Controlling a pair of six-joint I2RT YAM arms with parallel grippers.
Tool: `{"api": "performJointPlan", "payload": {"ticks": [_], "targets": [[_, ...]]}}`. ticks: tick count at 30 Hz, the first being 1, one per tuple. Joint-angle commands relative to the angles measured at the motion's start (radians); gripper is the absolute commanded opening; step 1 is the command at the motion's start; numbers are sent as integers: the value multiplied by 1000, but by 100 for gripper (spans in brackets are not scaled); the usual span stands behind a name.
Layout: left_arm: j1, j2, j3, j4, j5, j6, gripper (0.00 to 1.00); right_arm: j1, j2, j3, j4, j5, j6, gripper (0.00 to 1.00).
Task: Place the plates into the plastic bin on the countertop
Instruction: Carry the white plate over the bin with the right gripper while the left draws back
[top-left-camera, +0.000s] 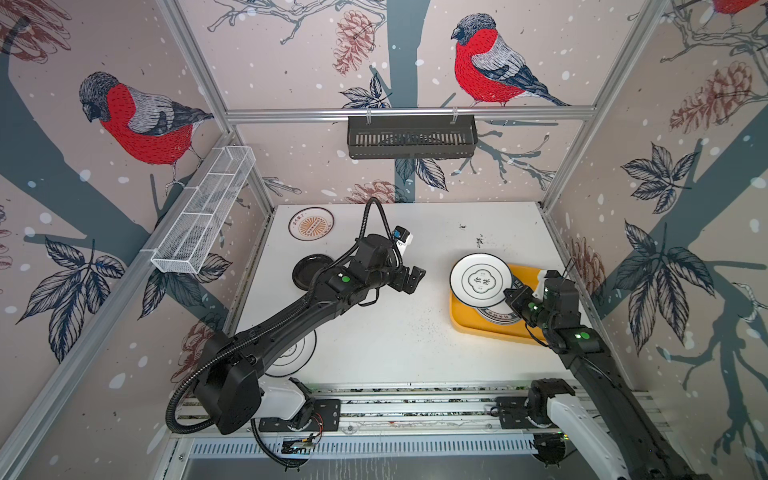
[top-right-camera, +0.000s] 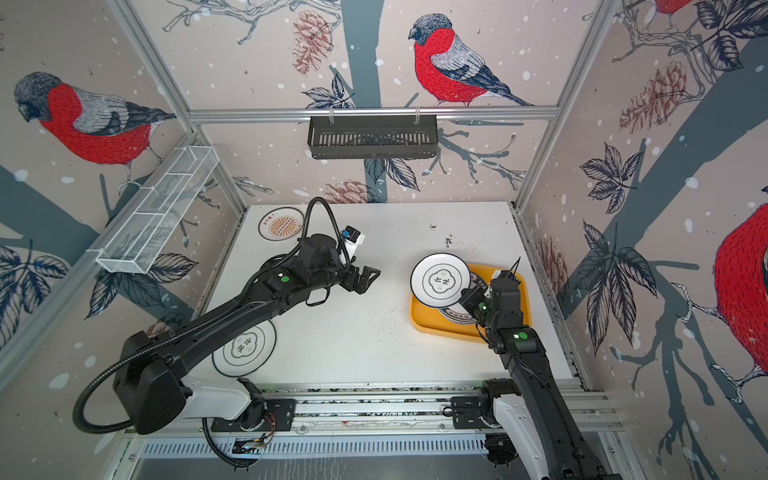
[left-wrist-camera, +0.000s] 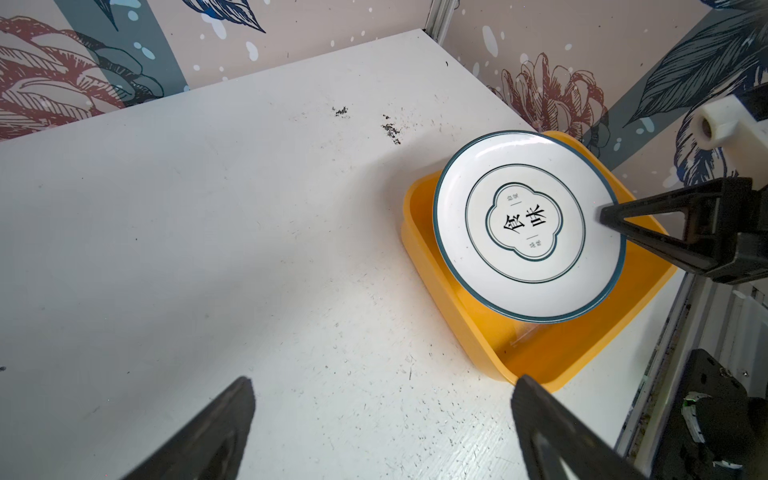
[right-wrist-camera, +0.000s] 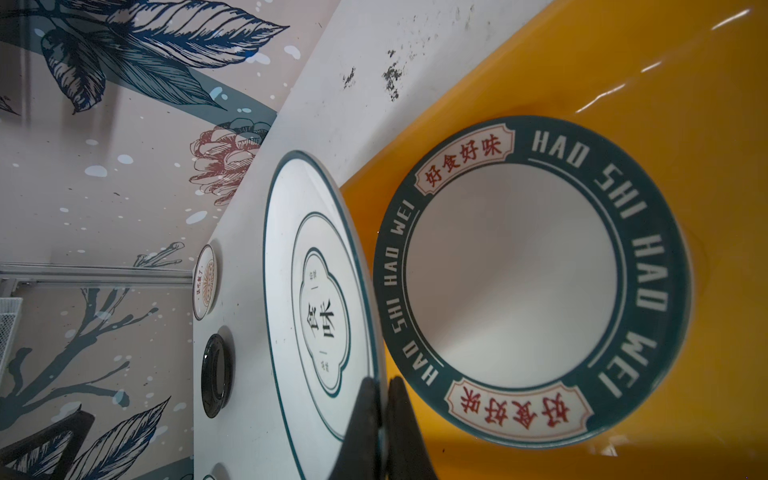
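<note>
- My right fingers (right-wrist-camera: 362, 424) are pinched tight on the rim of a flower-outline plate (top-left-camera: 481, 280). The right wrist view shows one finger on each face.
- That plate hangs raised over the far-left corner of the yellow bin (top-left-camera: 461, 322). In both top views part of it overhangs the bin's wall and sits above the bare counter (top-left-camera: 395, 332).
- Inside the bin a green-rimmed plate (right-wrist-camera: 519, 282) lies flat on the bottom, with white lettering around its rim. The held plate is above it and, as far as I can tell, not touching it.
- The bin sits on the right side of the counter, near the right-hand frame.
- My left fingers (left-wrist-camera: 216, 428) stand wide apart with nothing between them. They hover over the middle of the counter, pointing toward the bin and well apart from the held plate.
- Three more plates lie on the counter's left side:
  - A sunburst plate (top-left-camera: 311, 224) is in the far-left corner.
  - A black plate (top-left-camera: 307, 270) is just nearer, partly behind my left arm.
  - A second flower-outline plate (top-right-camera: 245, 347) is near the front edge, under that arm.
</note>
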Motion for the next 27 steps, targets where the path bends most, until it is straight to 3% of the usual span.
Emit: {"api": "performJointPlan", "payload": {"ticks": [1, 8, 20, 27], "targets": [[-13, -22, 12, -19, -59, 29, 96, -2, -11, -11, 37, 3, 7, 1], [-20, -34, 14, -29, -98, 34, 97, -31, -13, -68, 93, -16, 8, 1], [-30, 1, 15, -39, -138, 40, 97, -288, -15, -155, 161, -220, -33, 1], [-40, 1, 13, -41, -175, 34, 96, -357, 17, -149, 130, -249, -78, 1]]}}
